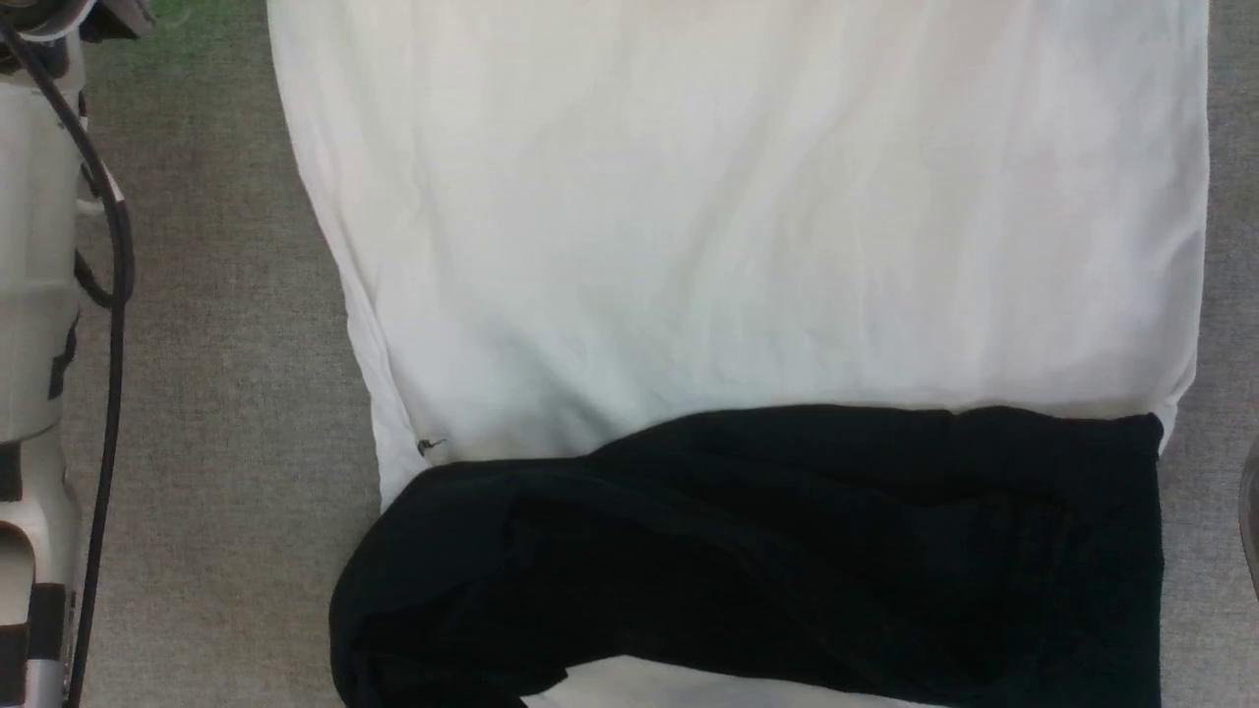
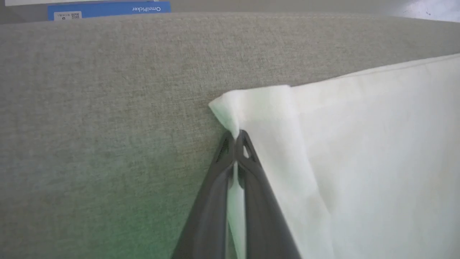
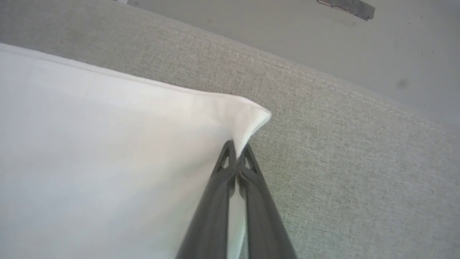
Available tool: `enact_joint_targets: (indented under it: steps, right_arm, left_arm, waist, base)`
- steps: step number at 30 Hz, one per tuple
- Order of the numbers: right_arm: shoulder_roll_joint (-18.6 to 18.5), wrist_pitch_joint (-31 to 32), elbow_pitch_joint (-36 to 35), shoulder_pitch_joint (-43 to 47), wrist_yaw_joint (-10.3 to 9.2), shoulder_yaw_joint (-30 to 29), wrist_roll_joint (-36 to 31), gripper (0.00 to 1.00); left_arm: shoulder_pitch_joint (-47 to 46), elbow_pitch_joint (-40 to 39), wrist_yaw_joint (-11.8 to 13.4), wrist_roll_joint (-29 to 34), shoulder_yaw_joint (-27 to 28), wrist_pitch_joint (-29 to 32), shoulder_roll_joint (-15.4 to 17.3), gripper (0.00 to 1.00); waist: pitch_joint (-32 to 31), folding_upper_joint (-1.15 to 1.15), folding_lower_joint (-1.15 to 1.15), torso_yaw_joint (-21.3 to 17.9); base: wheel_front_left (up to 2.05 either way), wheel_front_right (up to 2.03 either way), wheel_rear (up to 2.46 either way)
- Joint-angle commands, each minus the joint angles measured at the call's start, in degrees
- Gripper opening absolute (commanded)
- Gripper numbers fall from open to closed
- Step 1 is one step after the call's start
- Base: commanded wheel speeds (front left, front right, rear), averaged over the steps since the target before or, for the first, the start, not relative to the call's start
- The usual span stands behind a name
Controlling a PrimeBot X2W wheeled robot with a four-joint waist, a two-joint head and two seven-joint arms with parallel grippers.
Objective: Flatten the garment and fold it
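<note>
We see the white cotton T-shirt with black sleeves [image 1: 748,246] spread on the grey fabric-covered table [image 1: 226,344], with black cloth lying across its near end. Our left claw [image 2: 235,135] is clamped on one white corner, and our right claw [image 3: 237,145] on another.

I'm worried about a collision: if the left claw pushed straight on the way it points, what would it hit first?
The left claw is shut on a shirt corner, so that bunched corner comes first; just past it, probably the grey cover, though depth is unclear.
</note>
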Motion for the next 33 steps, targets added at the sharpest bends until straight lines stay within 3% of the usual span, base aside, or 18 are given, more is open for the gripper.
enact_joint_targets:
  steps: [1,14,21,26,33]
  right_arm:
    - [0.08,-0.9,-0.23,0.5,-0.08,-0.28,-0.18,0.0]
    - [-0.03,-15.56,2.4,-4.71,-0.08,-2.14,-4.12,0.0]
    - [0.87,-21.56,6.94,-5.87,-0.08,-2.72,-5.85,0.0]
    - [1.15,-24.6,9.47,-2.09,-0.08,-2.34,-2.26,0.0]
    - [-0.81,-29.83,8.34,11.19,-0.08,-0.18,7.14,0.0]
  left_arm:
    - [0.74,0.72,-0.65,-0.03,0.3,-1.77,-0.45,0.0]
    - [-8.63,8.96,-4.56,6.76,2.83,-22.13,1.52,0.0]
    - [-9.23,13.38,-5.91,6.44,1.89,-26.16,0.2,0.0]
    - [-5.01,15.46,-6.98,3.73,0.91,-29.34,-1.6,0.0]
    - [6.12,13.55,-7.48,-1.46,-1.54,-35.91,-2.38,0.0]
  waist:
    - [-0.66,0.0,0.0,0.06]
    - [-4.25,0.0,0.0,-0.49]
    - [-5.66,0.0,0.0,-0.29]
    - [-10.2,0.0,0.0,0.13]
    - [-23.24,0.0,0.0,0.91]
  base:
    - [0.0,0.0,0.0]
    - [0.0,0.0,0.0]
    - [0.0,0.0,0.0]
    - [0.0,0.0,0.0]
    - [0.0,0.0,0.0]
